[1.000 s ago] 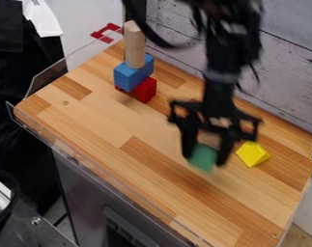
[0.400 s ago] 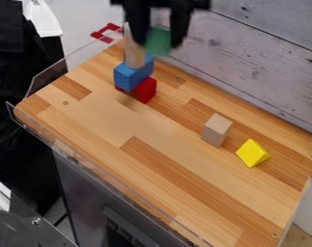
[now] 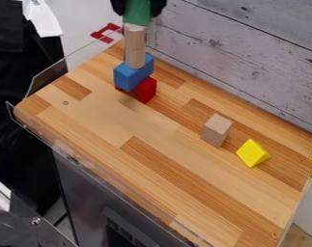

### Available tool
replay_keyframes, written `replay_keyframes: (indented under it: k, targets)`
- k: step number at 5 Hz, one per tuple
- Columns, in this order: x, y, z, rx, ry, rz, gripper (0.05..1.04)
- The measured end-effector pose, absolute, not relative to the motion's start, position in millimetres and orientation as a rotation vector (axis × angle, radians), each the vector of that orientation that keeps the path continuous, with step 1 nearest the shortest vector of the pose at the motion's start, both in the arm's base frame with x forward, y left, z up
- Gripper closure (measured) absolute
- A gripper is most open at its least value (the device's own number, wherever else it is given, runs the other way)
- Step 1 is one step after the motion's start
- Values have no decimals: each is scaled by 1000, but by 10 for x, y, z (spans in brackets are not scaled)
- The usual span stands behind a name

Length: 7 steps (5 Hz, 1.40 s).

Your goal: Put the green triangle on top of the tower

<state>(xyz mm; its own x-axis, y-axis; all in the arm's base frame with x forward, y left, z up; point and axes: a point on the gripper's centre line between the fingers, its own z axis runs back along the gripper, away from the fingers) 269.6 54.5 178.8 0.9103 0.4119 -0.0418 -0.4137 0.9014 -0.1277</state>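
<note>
Hangs clamped between the black fingers (image 3: 159, 6), the green triangular block (image 3: 138, 14), right over the stacked red, blue and pale wood tower (image 3: 133, 75). Seems to stand wide side down, near or at the tower's top; cannot tell whether touching. Probably needs only a short, straight lowering and gentle release; could topple the tower if nudged sideways. On the clear-edged wooden bench (image 3: 74, 116), well apart from the tower, beige wooden block (image 3: 217, 130) beside yellow triangular block (image 3: 253, 153).
</note>
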Motion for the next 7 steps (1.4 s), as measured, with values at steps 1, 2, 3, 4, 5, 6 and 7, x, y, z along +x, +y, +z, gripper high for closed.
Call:
replay_keyframes:
  k: [1, 2, 3, 4, 5, 6, 7]
  targets:
    - [2774, 618, 1748, -134, 31, 427, 513]
    - [2807, 667, 1631, -139, 65, 425, 513]
    - [2876, 720, 1596, -128, 61, 431, 513]
    - [2901, 769, 1553, -103, 69, 458, 513]
    - [2970, 816, 1523, -89, 84, 464, 513]
    - [3013, 858, 1528, -84, 78, 476, 513]
    - [3072, 906, 1465, -87, 93, 485, 513]
